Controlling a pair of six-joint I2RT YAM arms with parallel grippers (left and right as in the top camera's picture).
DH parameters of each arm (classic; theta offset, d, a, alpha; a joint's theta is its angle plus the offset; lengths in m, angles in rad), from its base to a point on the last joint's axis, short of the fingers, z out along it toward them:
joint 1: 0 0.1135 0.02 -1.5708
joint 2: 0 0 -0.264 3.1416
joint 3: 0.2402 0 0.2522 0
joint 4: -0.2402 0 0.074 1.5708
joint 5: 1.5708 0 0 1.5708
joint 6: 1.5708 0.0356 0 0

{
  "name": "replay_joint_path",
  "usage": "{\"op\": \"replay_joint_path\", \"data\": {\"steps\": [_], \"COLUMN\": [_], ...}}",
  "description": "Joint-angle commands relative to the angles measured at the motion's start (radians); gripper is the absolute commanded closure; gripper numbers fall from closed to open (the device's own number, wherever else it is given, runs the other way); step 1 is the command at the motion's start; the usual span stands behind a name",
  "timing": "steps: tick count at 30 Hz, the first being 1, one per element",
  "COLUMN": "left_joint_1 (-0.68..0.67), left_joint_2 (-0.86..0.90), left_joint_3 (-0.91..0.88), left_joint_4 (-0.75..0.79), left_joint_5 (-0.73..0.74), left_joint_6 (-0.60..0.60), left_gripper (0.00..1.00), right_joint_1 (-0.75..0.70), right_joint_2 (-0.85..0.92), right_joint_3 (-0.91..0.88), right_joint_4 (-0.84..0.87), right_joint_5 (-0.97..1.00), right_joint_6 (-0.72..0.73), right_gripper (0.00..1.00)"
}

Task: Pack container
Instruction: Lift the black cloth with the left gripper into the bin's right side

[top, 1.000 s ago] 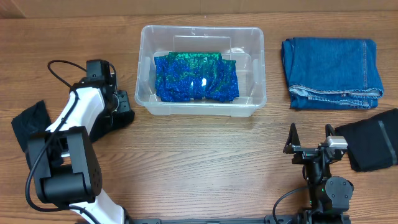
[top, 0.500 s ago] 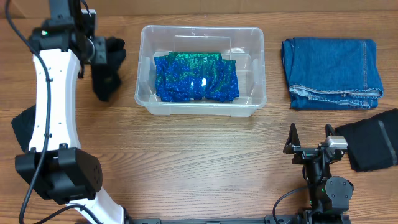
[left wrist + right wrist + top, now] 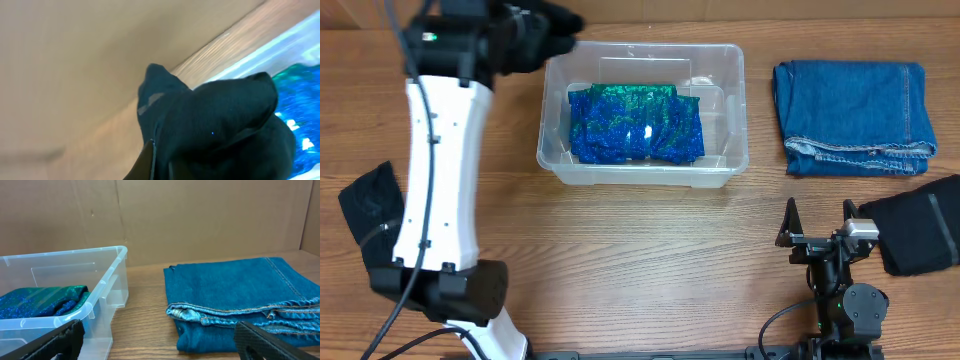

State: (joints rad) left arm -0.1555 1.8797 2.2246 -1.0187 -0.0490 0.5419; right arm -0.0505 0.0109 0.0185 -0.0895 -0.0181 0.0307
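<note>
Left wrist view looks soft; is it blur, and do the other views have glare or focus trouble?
Left wrist: background smeared, the dark cloth close to the lens fairly sharp, with clear edges. Overhead: sharp except the blurred, moving left arm and gripper, evenly lit, one small white glare spot on the blue-green fabric in the container. Right wrist: container and jeans sharp; its own fingers at the bottom corners are dark and soft.

Open middle, crowded ends.
Bare wood runs between the container and the near edge. A blue-green cloth covers the container floor. The left gripper, clamping a dark cloth, hangs over its far left corner. Jeans fill the far right corner. One black cloth lies at the left edge, a second black cloth at the right.
</note>
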Motion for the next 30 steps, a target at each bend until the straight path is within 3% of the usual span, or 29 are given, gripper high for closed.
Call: {"op": "replay_joint_path", "data": {"steps": [1, 11, 17, 24, 25, 26, 27, 30], "left_joint_1": [-0.126, -0.385, -0.441, -0.453, -0.453, -0.453, -0.453, -0.457], "left_joint_2": [-0.003, 0.133, 0.267, 0.311, 0.311, 0.311, 0.311, 0.311], "left_joint_3": [0.031, 0.029, 0.029, 0.029, 0.029, 0.029, 0.029, 0.029], "left_joint_4": [0.052, 0.202, 0.282, 0.297, 0.286, 0.273, 0.256, 0.211], "left_joint_5": [0.045, 0.12, 0.121, 0.14, 0.151, 0.164, 0.177, 0.181], "left_joint_6": [0.216, 0.586, 0.687, 0.693, 0.692, 0.689, 0.689, 0.645], "left_gripper": [0.96, 0.96, 0.96, 0.96, 0.91, 0.57, 0.44, 0.3], "right_joint_1": [0.005, 0.005, 0.005, 0.005, 0.005, 0.005, 0.005, 0.005], "right_joint_2": [-0.008, -0.008, -0.008, -0.008, -0.008, -0.008, -0.008, -0.008], "right_joint_3": [-0.01, -0.01, -0.01, -0.01, -0.01, -0.01, -0.01, -0.01], "right_joint_4": [0.005, 0.005, 0.005, 0.005, 0.005, 0.005, 0.005, 0.005], "right_joint_5": [0.01, 0.01, 0.01, 0.01, 0.01, 0.01, 0.01, 0.01], "right_joint_6": [0.006, 0.006, 0.006, 0.006, 0.006, 0.006, 0.006, 0.006], "right_gripper": [0.0, 0.0, 0.0, 0.0, 0.0, 0.0, 0.0, 0.0]}}
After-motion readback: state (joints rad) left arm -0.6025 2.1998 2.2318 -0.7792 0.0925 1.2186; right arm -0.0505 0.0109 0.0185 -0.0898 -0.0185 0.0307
